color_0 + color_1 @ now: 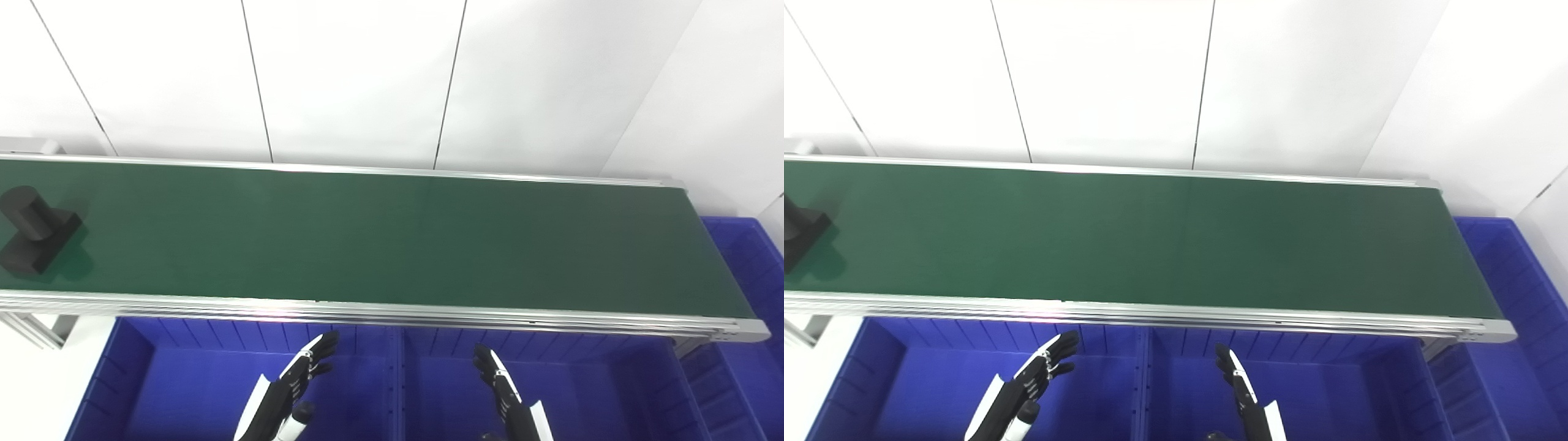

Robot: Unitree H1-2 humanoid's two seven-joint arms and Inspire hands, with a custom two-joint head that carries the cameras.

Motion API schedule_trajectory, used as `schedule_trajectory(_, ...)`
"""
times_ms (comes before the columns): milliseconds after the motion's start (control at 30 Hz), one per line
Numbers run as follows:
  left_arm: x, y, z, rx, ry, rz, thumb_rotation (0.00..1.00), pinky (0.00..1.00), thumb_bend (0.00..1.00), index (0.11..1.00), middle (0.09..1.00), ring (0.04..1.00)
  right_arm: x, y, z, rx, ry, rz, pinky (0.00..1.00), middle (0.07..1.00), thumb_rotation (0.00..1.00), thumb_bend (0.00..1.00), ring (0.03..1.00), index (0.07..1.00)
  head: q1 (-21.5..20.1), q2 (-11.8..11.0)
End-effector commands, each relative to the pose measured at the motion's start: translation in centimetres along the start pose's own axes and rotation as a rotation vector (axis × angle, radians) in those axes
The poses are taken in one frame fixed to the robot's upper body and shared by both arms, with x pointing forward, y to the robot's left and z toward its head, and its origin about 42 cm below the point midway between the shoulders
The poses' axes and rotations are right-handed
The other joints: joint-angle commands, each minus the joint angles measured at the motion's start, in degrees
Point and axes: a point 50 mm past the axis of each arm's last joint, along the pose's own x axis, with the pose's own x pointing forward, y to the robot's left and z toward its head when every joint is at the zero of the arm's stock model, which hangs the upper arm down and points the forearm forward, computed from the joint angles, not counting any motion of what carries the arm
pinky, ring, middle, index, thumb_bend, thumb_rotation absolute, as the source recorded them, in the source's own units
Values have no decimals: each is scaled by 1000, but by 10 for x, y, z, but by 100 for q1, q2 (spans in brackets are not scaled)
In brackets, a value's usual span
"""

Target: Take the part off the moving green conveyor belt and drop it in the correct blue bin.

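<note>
A black part (33, 229), a block with a round stub on top, lies on the green conveyor belt (380, 239) at its far left end; the right eye view shows only its edge (799, 229). My left hand (300, 376) is open and empty, held over the left blue bin (184, 392) below the belt's near rail. My right hand (499, 386) is open and empty over the middle blue bin (600, 392). Both hands are far to the right of the part.
A third blue bin (750, 257) stands past the belt's right end. The belt's aluminium rail (380, 309) runs between the hands and the belt. White wall panels stand behind the belt.
</note>
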Motion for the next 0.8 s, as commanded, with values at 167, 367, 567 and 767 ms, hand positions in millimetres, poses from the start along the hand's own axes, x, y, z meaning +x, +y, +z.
schedule_trajectory(167,4,6,7,15,-56,6,1000,850,858,895,916,906,4,1,7,6,-52,-21,923,932,973,982,923,932,-130,43)
schedule_trajectory(367,4,7,10,-6,-66,5,1000,865,831,904,927,918,5,2,11,8,-68,-19,925,934,968,965,925,933,-248,201)
schedule_trajectory(567,5,10,13,-49,-79,10,1000,911,785,932,947,940,6,1,17,14,-87,-15,937,936,940,940,923,932,-404,527)
schedule_trajectory(767,5,12,16,-55,-90,9,1000,898,783,939,950,940,5,2,18,-1,-96,-19,923,945,977,960,936,940,-424,545)
